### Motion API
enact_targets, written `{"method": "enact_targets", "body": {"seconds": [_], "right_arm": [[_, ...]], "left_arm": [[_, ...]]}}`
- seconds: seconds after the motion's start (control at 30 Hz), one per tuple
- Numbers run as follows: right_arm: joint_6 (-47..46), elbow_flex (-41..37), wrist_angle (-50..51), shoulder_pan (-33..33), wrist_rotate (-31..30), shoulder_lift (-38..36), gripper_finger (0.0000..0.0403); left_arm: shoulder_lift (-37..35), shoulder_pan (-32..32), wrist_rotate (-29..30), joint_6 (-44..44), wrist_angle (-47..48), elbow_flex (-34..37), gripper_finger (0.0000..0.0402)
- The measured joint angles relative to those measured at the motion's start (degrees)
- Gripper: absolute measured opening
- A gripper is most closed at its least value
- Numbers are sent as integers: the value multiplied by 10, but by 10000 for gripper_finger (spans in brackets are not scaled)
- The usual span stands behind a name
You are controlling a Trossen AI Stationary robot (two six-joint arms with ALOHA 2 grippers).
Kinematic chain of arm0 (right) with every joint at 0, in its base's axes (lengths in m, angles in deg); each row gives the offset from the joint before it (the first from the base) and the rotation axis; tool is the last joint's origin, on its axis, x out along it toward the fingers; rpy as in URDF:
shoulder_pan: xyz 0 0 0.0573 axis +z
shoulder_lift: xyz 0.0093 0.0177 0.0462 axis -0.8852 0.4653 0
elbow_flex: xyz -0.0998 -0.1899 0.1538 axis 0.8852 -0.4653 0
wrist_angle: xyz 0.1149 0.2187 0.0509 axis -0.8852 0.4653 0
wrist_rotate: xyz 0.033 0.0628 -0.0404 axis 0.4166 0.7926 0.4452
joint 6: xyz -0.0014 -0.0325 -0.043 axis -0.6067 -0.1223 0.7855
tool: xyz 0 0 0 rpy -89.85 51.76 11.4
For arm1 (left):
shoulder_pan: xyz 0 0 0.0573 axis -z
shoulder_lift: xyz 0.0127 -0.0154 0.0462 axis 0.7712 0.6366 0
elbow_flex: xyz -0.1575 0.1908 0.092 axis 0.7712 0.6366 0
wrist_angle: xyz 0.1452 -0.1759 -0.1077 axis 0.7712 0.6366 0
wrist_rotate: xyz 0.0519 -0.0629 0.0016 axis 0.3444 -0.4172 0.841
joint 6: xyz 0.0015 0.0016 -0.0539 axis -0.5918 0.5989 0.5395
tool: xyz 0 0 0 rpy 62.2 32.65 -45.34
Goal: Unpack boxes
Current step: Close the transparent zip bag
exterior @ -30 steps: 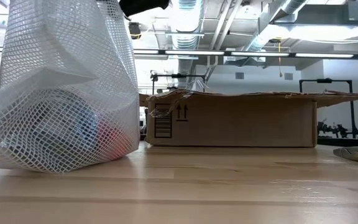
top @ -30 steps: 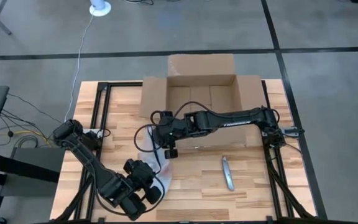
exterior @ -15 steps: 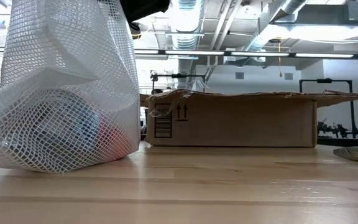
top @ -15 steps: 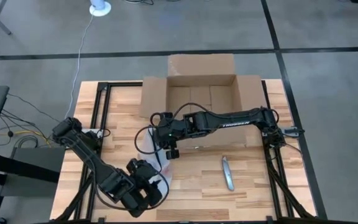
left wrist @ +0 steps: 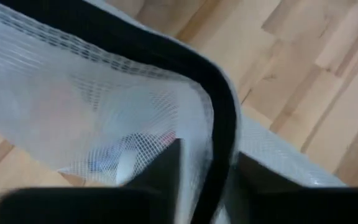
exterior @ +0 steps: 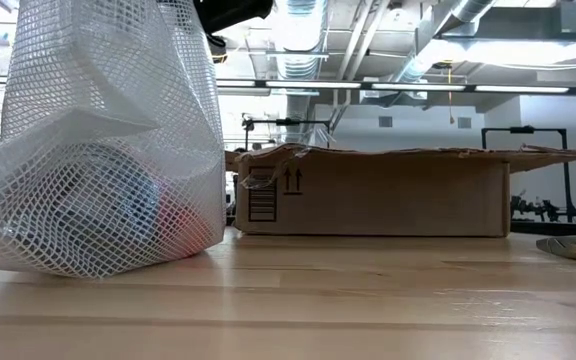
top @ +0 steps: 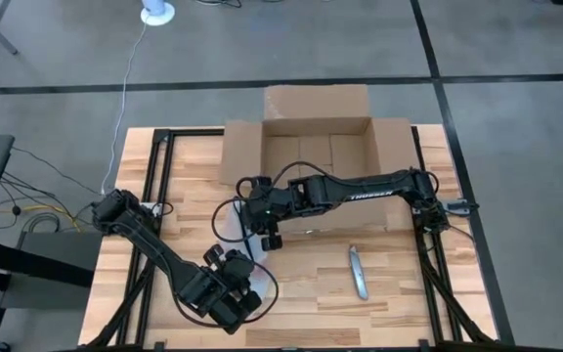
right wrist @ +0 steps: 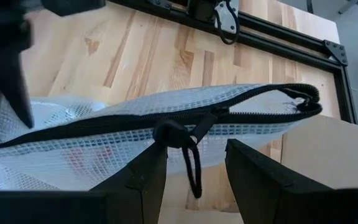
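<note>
— Left arm has swung in across the desk (top: 311,293); its pincer (top: 231,298) now sits near the front edge, right at the near end of the mesh bag (exterior: 98,150). Anything else shifted?

— Not that I can see. Right arm reaches the same way from its side, its pincer (top: 270,235) over the bag's top. The box (top: 316,147) is at the far edge of the desk, all flaps folded out, and nothing shows inside it from above.

— So the bag is out on the desk, just in front of the box?

— Yes, close to the near wall and standing tall. Something red and something pale show through the mesh, but I can't make out what they are.

— How do the pincers stand?

— The right one is spread: the zip pull (right wrist: 169,132) and its cord hang in the gap between the fingers, with the zip line running across just beyond them. The left one looks spread too, and the bag's dark rim passes between its fingers (left wrist: 163,168). I'd judge it hasn't nipped the rim yet.

— What does that mean for the job?

— The box looks emptied. The left arm is probably coming in to steady or take the bag. A grey tool (top: 359,272) lies untouched off to the right.
</note>
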Motion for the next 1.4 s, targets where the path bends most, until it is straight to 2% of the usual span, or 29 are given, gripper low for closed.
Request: {"method": "enact_targets", "body": {"seconds": [0.13, 0.37, 0.47, 0.6, 0.67, 0.9, 1.17, 1.4], "right_arm": [[-8, 0, 0, 0, 0, 0, 148], [-10, 0, -13, 0, 2, 0, 141], [-9, 0, -27, 0, 3, 0, 109], [0, 1, -8, 0, 4, 11, 36], [3, 0, 2, 0, 13, 25, 12], [39, 6, 18, -3, -11, 36, 1], [118, 88, 30, -35, -92, 37, 1], [95, 121, 33, -55, -103, 36, 1]], "left_arm": [[0, 5, 1, 12, -2, 0, 5], [0, 6, 2, 10, -15, 0, 0], [0, 5, 2, -3, -36, 0, 0], [0, 5, 2, -5, -45, 0, 0], [0, 5, 3, -5, -48, 0, 0], [2, 19, 6, -14, -69, 0, 0], [3, 49, -7, -5, -93, 0, 0], [9, 53, -7, 0, -88, 0, 0]]}}
